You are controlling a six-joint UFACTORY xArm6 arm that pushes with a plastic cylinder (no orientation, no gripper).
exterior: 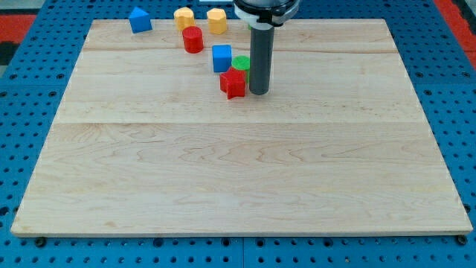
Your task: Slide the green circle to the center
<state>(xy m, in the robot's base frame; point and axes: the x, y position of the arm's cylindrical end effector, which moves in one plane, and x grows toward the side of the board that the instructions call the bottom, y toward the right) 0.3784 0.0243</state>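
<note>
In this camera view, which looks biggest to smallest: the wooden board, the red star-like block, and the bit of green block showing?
1. Wooden board, by far.
2. Red star block.
3. Green circle, though it is partly hidden behind the red block and beside my tip, so its full size is unsure.

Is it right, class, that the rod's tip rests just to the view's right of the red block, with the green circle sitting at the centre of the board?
Not quite. In the camera view my tip is just right of the red block, but the green circle sits above the board's centre, toward the view's top, wedged behind that red block.
</note>
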